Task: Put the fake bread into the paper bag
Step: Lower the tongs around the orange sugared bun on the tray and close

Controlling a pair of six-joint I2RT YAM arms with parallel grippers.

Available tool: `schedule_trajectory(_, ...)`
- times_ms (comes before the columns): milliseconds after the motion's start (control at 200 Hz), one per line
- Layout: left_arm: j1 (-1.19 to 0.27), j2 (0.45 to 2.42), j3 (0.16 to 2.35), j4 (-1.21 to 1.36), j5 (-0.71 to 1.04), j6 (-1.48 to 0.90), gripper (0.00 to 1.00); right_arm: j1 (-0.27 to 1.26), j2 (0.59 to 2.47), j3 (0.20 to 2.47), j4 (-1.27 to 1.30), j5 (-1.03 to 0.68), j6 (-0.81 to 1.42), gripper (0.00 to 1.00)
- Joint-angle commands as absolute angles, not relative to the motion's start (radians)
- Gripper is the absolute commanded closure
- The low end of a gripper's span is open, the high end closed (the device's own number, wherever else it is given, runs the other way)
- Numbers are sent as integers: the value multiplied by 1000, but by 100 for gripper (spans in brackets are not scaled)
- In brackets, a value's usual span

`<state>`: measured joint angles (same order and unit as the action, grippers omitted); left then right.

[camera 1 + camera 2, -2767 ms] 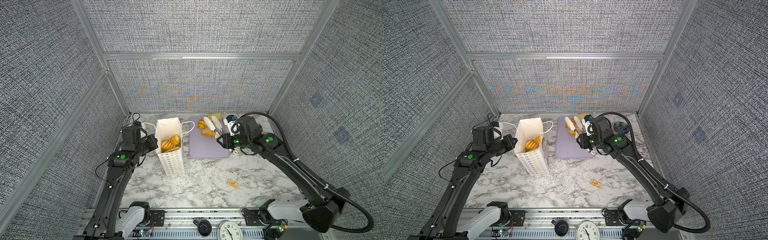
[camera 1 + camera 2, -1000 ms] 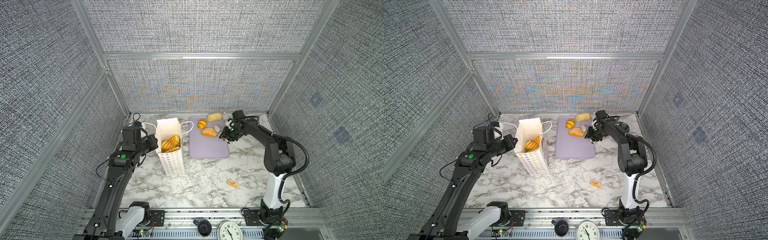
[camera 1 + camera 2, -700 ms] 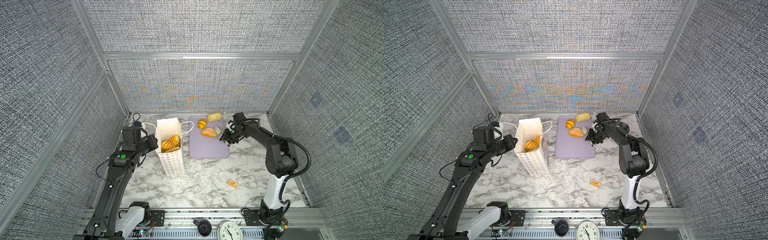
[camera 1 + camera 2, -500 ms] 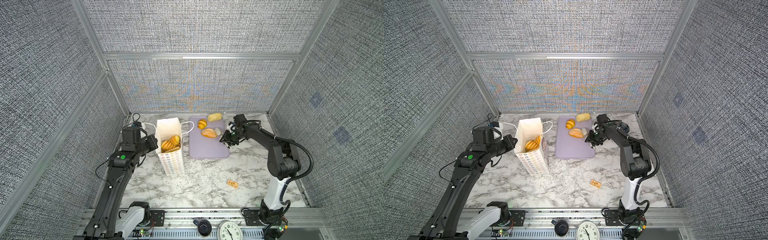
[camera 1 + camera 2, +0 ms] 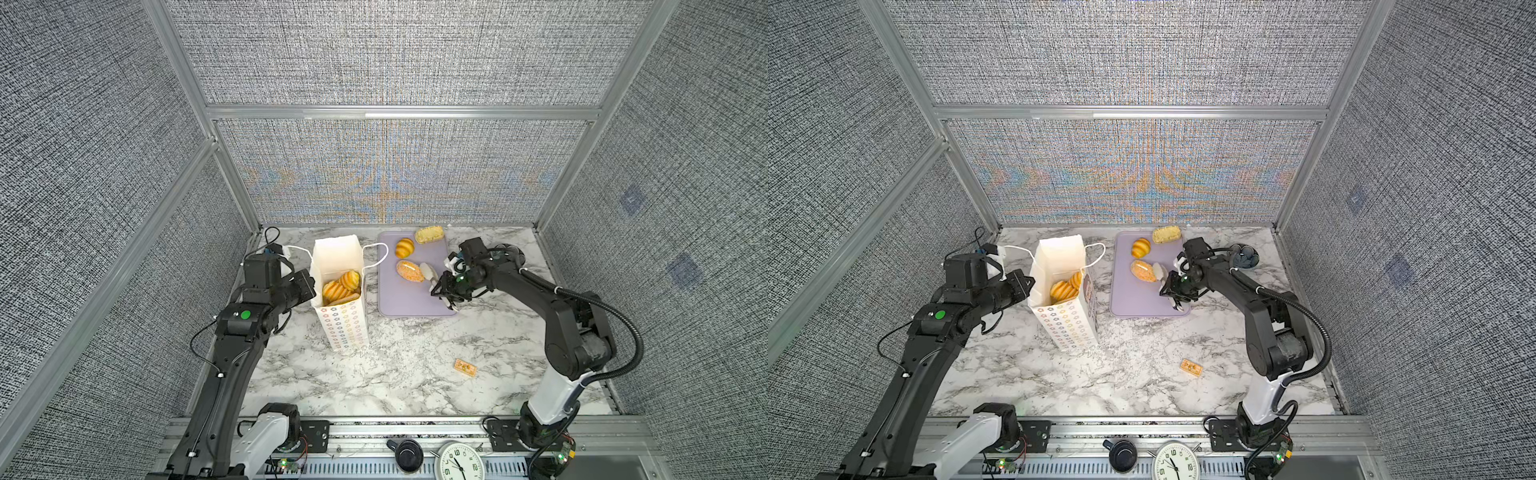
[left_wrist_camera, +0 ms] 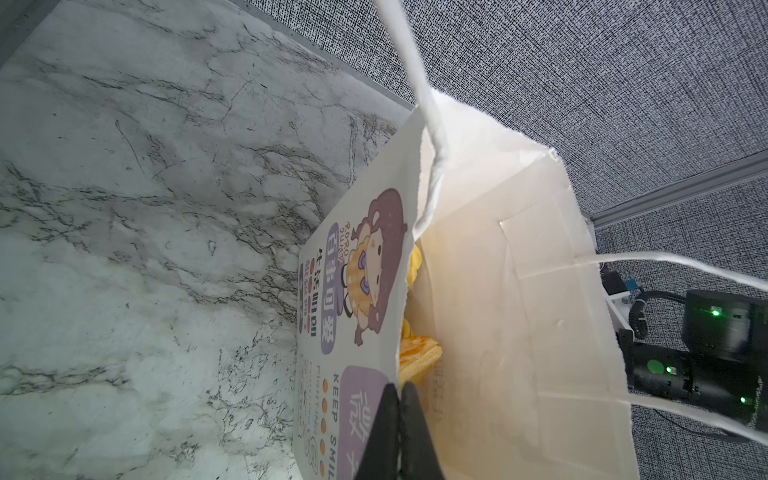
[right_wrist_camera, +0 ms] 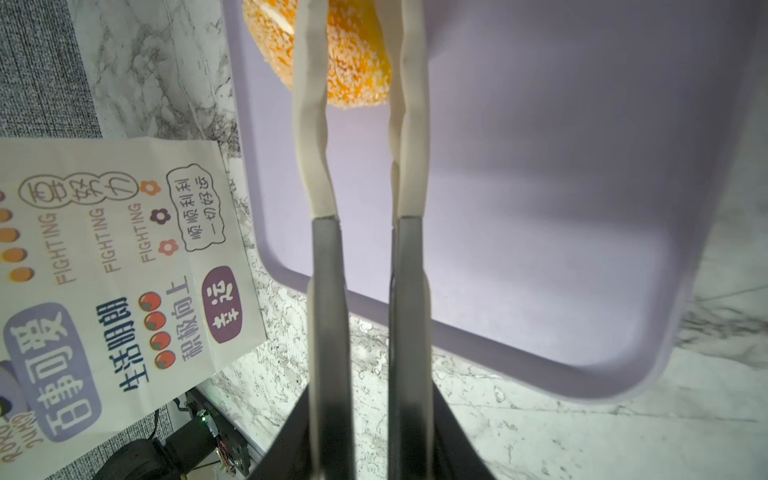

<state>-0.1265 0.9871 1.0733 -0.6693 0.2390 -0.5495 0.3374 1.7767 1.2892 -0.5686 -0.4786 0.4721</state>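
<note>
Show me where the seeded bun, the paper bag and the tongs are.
seeded bun (image 5: 409,271), in a top view, middle of its crumbed top.
paper bag (image 5: 343,326), in a top view, flower-printed front wall.
tongs (image 7: 328,291), right wrist view, one metal arm.

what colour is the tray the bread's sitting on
Pale lavender tray, plain, no pattern; clearest in the right wrist view.

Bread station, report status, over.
Left gripper shut on paper bag rim. Right gripper shut on tongs, tips astride seeded bun on tray. Croissant, crumbly bun beside. Route clear.
</note>
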Motion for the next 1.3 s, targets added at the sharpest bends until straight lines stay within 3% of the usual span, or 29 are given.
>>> schedule_trajectory(0,-126,987,1076,-657,252,-545,98,368,1760,1288,-549,-492,488,65)
schedule_trajectory(495,-126,981,1064,-657,247,-541,98,460,1702,1344,-632,-461,459,65)
schedule_trajectory(785,-126,986,1063,-651,250,-540,98,472,1681,1406,-749,-297,334,65)
schedule_trajectory(1010,-126,984,1062,-651,249,-540,98,471,1715,1454,-791,-267,228,64)
schedule_trajectory(1295,-125,986,1065,-655,247,-540,98,472,1752,1492,-812,-236,161,57)
